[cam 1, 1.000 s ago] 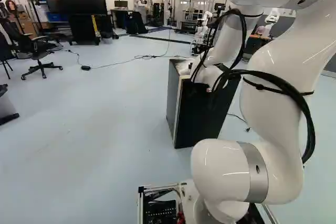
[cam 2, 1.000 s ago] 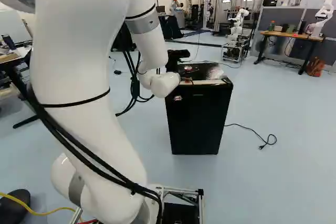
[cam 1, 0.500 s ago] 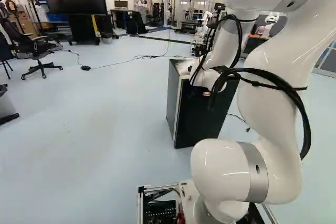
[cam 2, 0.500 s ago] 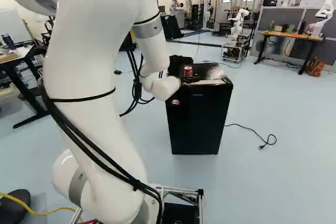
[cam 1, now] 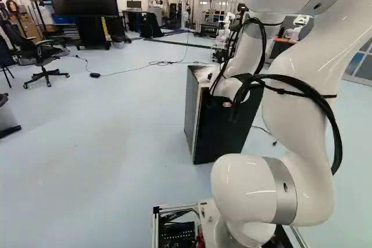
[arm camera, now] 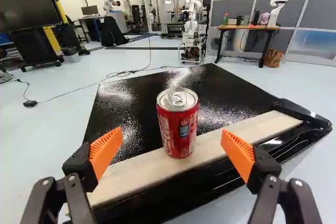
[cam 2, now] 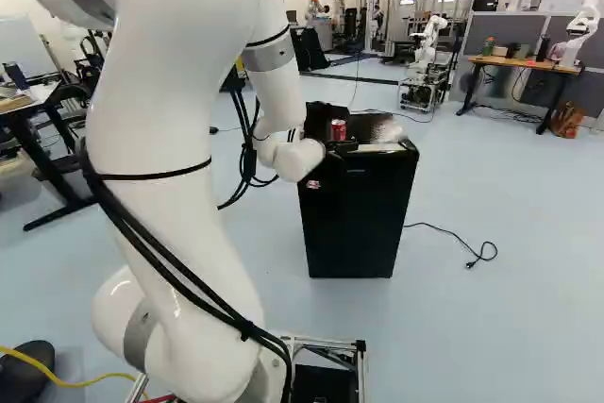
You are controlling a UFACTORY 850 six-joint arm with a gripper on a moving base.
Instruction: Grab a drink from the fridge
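Standing upright | red can | long axis vertical | lid skyward

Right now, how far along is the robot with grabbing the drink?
The approach looks mostly done: the gripper faces the red can, which stands on top of the black fridge, on the pale strip along its edge. In hand: nothing; the fingers are open, with visible gaps either side of the can. Left, probably: final alignment, closing on the can and lifting it away.
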